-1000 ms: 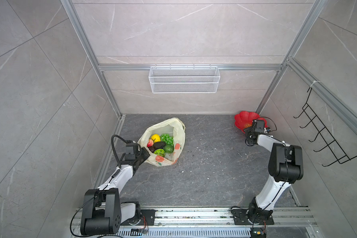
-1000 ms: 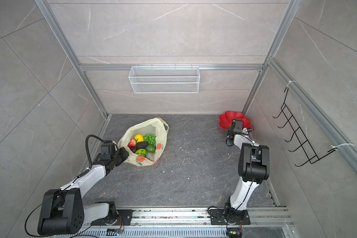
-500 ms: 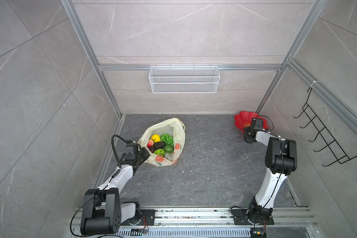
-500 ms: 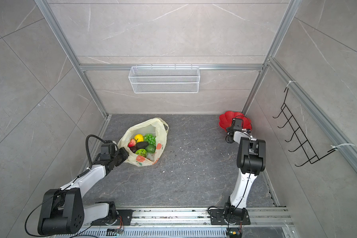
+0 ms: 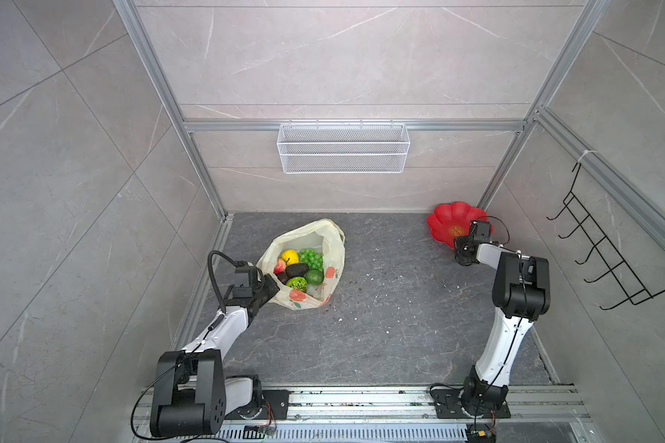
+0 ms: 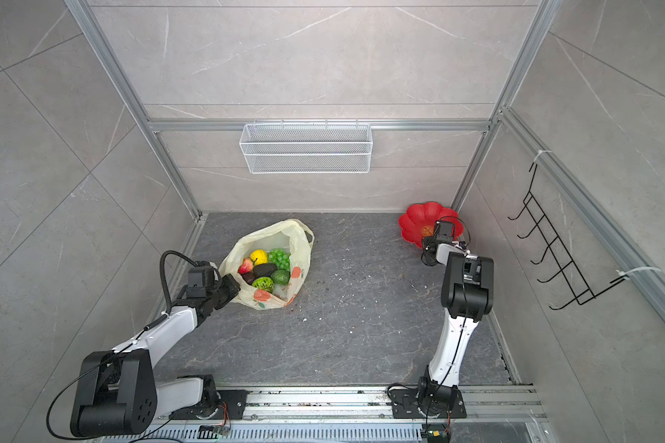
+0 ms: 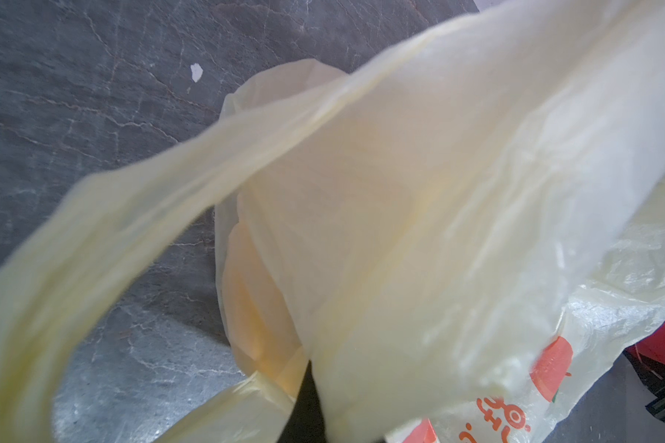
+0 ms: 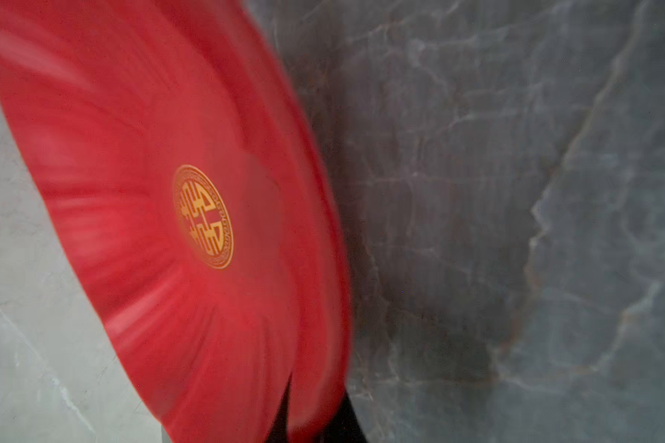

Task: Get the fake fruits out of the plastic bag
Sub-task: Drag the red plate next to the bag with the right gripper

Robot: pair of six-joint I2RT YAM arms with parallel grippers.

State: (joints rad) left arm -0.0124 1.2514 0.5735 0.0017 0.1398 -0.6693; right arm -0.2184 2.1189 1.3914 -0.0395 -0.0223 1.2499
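While fake fruits (image 5: 297, 270) fill the plastic bag (image 5: 334, 245), left gripper (image 5: 272, 286) clamped on its rim, right gripper (image 5: 458, 247) pinching red flower-shaped plate (image 5: 444, 224).

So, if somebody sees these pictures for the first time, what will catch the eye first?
First the pale-yellow plastic bag, lying open left of the middle of the dark floor, with the bright fake fruits inside; the left gripper is shut on its near edge. Then the red flower-shaped plate in the far right corner, where the right gripper is shut on its rim.
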